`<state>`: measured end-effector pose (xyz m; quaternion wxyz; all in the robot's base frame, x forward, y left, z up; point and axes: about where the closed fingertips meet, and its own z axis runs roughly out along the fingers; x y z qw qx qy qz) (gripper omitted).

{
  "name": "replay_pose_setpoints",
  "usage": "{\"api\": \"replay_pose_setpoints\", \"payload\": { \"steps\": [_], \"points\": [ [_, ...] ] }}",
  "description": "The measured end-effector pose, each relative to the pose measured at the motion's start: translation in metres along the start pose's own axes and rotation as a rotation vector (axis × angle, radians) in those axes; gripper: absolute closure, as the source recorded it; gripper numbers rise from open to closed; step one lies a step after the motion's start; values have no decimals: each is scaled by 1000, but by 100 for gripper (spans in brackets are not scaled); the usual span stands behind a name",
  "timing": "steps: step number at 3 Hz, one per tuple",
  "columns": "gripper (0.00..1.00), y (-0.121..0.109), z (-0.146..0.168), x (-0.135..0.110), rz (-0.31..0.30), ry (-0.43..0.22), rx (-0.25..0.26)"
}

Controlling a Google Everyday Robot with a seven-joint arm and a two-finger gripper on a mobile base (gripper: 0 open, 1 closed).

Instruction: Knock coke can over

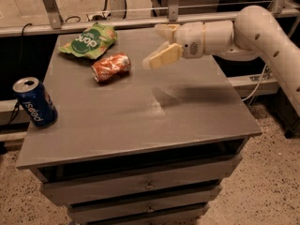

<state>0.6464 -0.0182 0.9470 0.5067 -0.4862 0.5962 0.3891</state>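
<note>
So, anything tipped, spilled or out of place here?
Only the coke can: it lies on its side at the back of the table, beside the green chip bag, with no spill. The blue can stands upright. The gripper hovers apart from the coke can, jaws open.

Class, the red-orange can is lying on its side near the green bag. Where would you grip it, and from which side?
Probably best: grip the coke can around the middle of its barrel, coming from above and closing across its short width. It lies flat, so its curved sides are exposed. The gripper hovers open to its right, apart from it.
</note>
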Motion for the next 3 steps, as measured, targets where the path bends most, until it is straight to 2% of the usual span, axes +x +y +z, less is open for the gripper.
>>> {"api": "replay_pose_setpoints", "payload": {
  "steps": [1,2,3],
  "points": [
    [0,-17,-43,1,-60,62,59],
    [0,-34,-79,14,-79,124,101],
    [0,-36,-83,13,-83,129,106]
  ]
}}
